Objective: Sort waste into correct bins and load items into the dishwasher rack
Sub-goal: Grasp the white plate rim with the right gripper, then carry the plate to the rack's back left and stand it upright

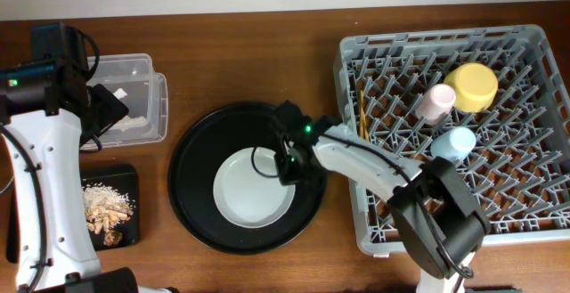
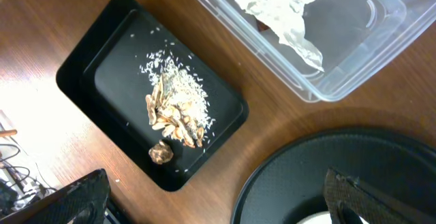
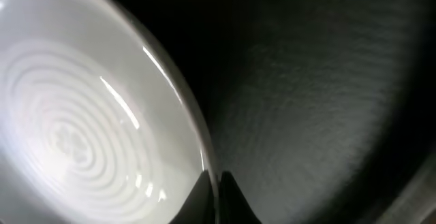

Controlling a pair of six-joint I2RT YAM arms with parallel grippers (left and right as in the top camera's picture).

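At the far left the clear tub point(image 1: 134, 60) holds crumpled paper point(image 2: 283, 9). Nearer, the shallow black tray point(image 2: 102, 60) carries tan food scraps point(image 2: 174, 112) and pale crumbs. The left gripper point(image 2: 214, 203) hangs above this corner with its jaws spread wide and nothing between them.

In the middle of the table sits the round black tray point(image 1: 191, 177), and the plate point(image 1: 249, 191) lies flat inside it, toward its near right. It looks like the one item not yet loaded. The right gripper point(image 3: 216, 186) reaches in from the right. Its fingertips are pinched together on the plate's right rim, one tip over the edge and one under it.

The plate looks glazed and rigid, probably ceramic or hard plastic, so it is likely slick, fairly heavy for a two-finger pinch, and liable to chip if dropped. The rim is the only part that offers a hold. Held from one side, the plate will tend to sag and pivot, so a deep bite and a slow lift would suit it.

On the right, the dishwasher rack point(image 1: 517, 186) already holds the chopsticks point(image 1: 362, 115) by its left wall. It also holds the pink cup point(image 1: 435, 102), the yellow-green bowl point(image 1: 472, 85) and the light-blue cup point(image 1: 454, 142), all in its far half. Its near half has free pegs for the plate.
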